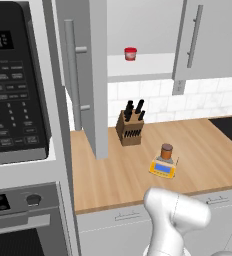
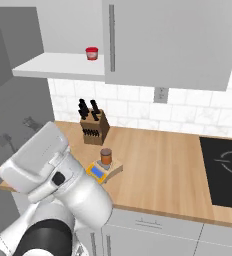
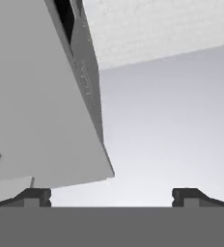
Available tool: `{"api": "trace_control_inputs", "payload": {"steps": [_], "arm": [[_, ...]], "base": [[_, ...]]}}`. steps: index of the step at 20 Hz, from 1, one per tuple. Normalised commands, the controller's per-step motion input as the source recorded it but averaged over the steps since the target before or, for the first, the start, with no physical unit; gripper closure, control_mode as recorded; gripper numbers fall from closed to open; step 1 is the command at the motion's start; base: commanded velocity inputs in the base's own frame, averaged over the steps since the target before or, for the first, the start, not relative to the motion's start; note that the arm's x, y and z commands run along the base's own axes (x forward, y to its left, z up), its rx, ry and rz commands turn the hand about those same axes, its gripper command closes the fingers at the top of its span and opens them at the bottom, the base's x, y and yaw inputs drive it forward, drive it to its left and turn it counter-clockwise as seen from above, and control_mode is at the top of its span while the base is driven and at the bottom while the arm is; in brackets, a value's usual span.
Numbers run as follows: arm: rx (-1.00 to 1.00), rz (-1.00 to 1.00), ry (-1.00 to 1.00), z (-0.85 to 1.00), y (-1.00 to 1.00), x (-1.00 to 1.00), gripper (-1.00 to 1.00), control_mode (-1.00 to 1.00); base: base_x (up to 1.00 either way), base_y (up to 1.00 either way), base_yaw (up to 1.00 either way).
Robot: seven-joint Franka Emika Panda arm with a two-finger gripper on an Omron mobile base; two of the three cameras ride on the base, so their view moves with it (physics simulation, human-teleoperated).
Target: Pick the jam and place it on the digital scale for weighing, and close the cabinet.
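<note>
Jam [image 1: 166, 151] on scale [image 1: 162, 168], cabinet door [image 1: 90, 75] open

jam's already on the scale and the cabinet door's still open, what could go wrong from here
1. The open cabinet door hangs out over the counter near the knife block; a low push could send the arm into it.
2. The jam stands on the small digital scale; a wide arm swing might knock it off.
3. The gripper is open beside the door's edge, so a finger could catch there.

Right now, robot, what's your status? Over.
Claw open, empty. Jam sits on the digital scale. Cabinet door open, not yet closed. Red jar on its shelf.
</note>
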Motion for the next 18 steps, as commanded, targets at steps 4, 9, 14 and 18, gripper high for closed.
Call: {"api": "trace_control_inputs", "payload": {"steps": [4, 9, 14, 18], "arm": [[-0.19, -0.13, -0.16, -0.01, 1.0, -0.73, -1.0, -1.0], [-0.12, -0.18, -0.16, -0.21, 1.0, -0.38, -1.0, -1.0], [0.0, -0.19, -0.21, -0.8, 1.0, 0.03, -1.0, -1.0], [0.0, -0.21, -0.21, -0.85, 1.0, 0.1, -1.0, -1.0]], "base": [[0.0, 0.0, 0.0], [0.0, 0.0, 0.0], [0.0, 0.0, 0.0], [0.0, 0.0, 0.0]]}}
